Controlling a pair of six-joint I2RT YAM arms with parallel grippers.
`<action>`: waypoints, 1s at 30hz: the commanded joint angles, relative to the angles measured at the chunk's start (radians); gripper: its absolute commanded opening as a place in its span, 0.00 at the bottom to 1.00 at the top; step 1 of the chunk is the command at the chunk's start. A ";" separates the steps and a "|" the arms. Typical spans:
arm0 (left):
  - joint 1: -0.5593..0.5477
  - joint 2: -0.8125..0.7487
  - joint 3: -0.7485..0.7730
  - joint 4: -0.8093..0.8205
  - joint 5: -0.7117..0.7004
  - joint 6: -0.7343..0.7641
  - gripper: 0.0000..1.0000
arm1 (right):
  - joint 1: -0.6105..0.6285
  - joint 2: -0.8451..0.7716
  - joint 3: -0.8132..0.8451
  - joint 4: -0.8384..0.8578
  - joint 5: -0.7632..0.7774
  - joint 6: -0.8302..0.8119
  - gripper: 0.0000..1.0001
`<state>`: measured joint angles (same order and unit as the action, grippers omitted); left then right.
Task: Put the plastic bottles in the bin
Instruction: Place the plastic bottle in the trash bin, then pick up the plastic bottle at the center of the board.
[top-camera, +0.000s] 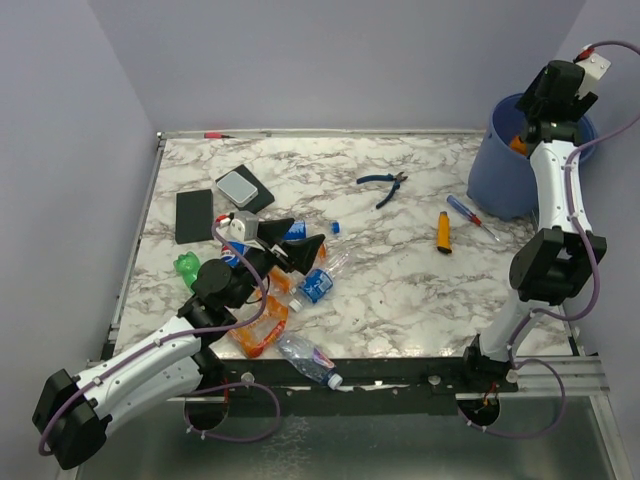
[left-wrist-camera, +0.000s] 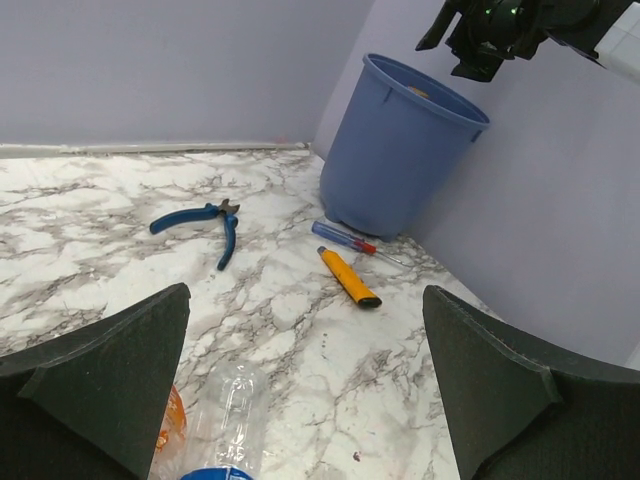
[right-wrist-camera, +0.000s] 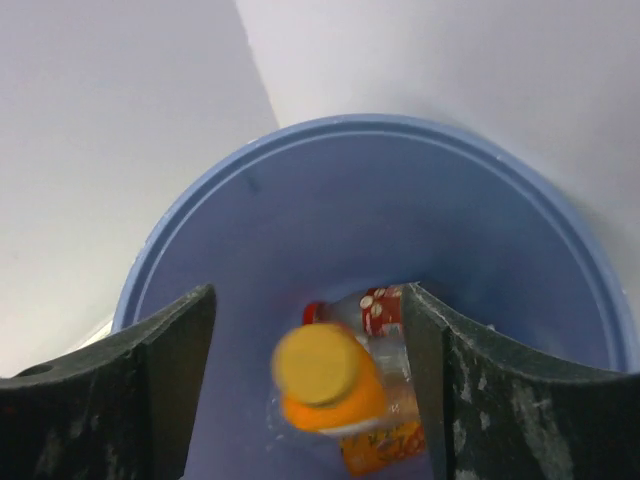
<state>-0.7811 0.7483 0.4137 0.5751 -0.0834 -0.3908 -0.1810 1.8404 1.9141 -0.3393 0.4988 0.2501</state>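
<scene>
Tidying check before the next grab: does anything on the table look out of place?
Yes. One clear bottle lies at the near edge of the table, its cap end poking past the marble. The orange bottle beside it looks crushed flat.

I'm counting one bin (top-camera: 500, 170), two bottles (right-wrist-camera: 332, 388) showing in it, at least four more on the table (top-camera: 400, 285), one pliers (top-camera: 383, 184), one screwdriver (top-camera: 466, 212), one orange-handled tool (top-camera: 443, 233), two black slabs (top-camera: 194, 215).
</scene>
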 joint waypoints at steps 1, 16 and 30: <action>-0.004 0.001 0.031 -0.024 -0.007 0.018 0.99 | -0.002 -0.005 0.036 -0.038 -0.095 0.082 0.79; -0.004 0.052 0.100 -0.206 -0.264 -0.009 0.99 | 0.297 -0.478 -0.313 0.362 -0.365 0.157 0.86; -0.211 0.273 0.394 -0.718 -0.403 0.262 0.99 | 0.704 -1.033 -1.265 0.386 -0.405 0.393 0.84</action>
<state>-0.8692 0.9279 0.6811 0.1307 -0.4313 -0.2569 0.5182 0.9539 0.8024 0.1093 0.0620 0.5465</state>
